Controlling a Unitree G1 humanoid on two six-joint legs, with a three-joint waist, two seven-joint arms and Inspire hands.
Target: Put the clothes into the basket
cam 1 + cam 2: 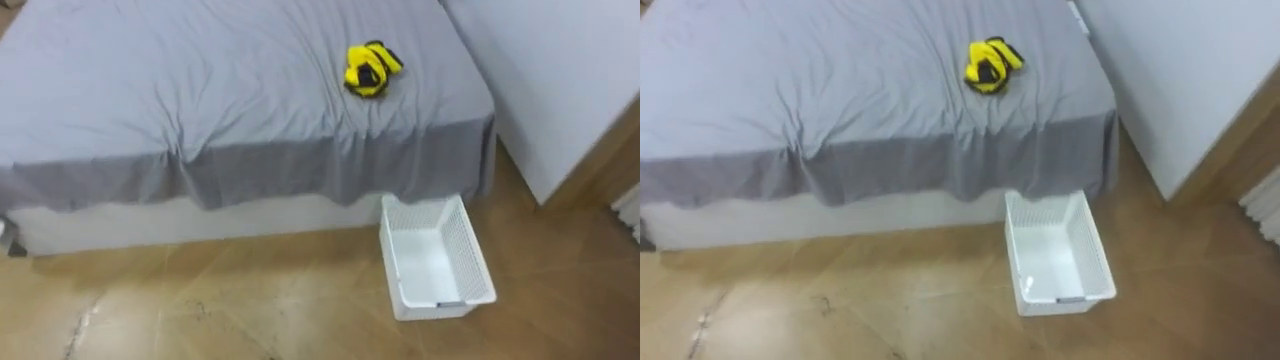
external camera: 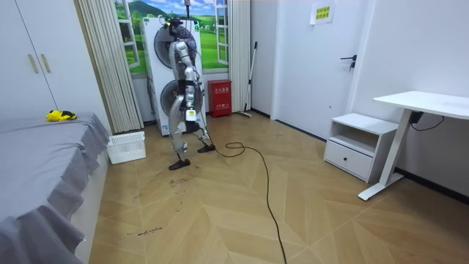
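A bundle of yellow and black clothes [image 1: 371, 69] lies on the grey bed [image 1: 200, 90], near its right side and a little back from the front edge. A white mesh basket [image 1: 478, 255] with nothing in it stands on the floor against the bed's front right corner. In the room view I stand a couple of steps from the bed, facing it. The basket [image 2: 126, 147] is between me and the bed, and the clothes [image 2: 61, 115] lie on the near part of the bed. My hands [image 2: 192, 111] hang near my waist, well away from both.
A white cabinet side [image 1: 560, 80] stands right of the bed, leaving a narrow gap. Wooden floor stretches in front of the bed. Behind me are two stacked white machines [image 2: 165, 73], a red box [image 2: 219, 97], a bedside cabinet [image 2: 359, 143] and a white desk [image 2: 421, 103].
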